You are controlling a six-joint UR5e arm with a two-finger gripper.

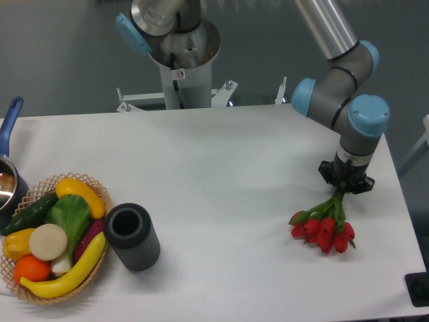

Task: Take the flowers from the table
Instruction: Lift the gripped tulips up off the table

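Observation:
The flowers (324,231) are a small bunch of red tulips with green stems at the right side of the white table (221,174). The buds point toward the table's front edge, and the stems run up and back into the gripper. My gripper (342,190) points straight down over the stem ends and is shut on them. Its fingertips are mostly hidden under its black body. The buds rest on the table or just above it; I cannot tell which.
A black cylinder (132,236) stands at the front left. A wicker basket of colourful vegetables (53,238) sits beside it. A pot with a blue handle (8,168) is at the left edge. The arm's base (177,74) stands behind the table.

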